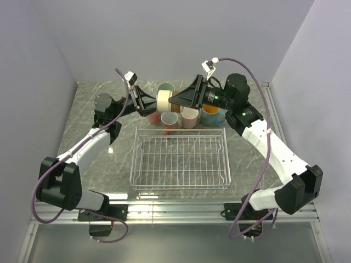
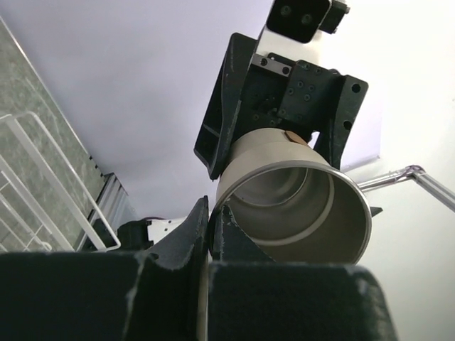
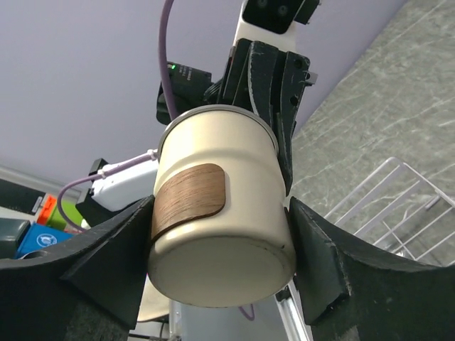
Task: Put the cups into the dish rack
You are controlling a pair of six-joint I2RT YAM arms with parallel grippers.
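Note:
A short cream cup with a brown wood-look patch hangs on its side in the air behind the dish rack. My left gripper is shut on its rim, one finger inside and one outside; the left wrist view shows the cup's open mouth. My right gripper grips the cup's body near the base, a finger on each side. The cup's base and patch face the right wrist camera. Several cups stand on the table behind the empty rack: sage green, pink, salmon, blue.
The white wire rack's far edge lies just in front of the row of cups. It shows in the left wrist view and the right wrist view. Grey walls close the table at the back and sides. A metal rail runs along the right edge.

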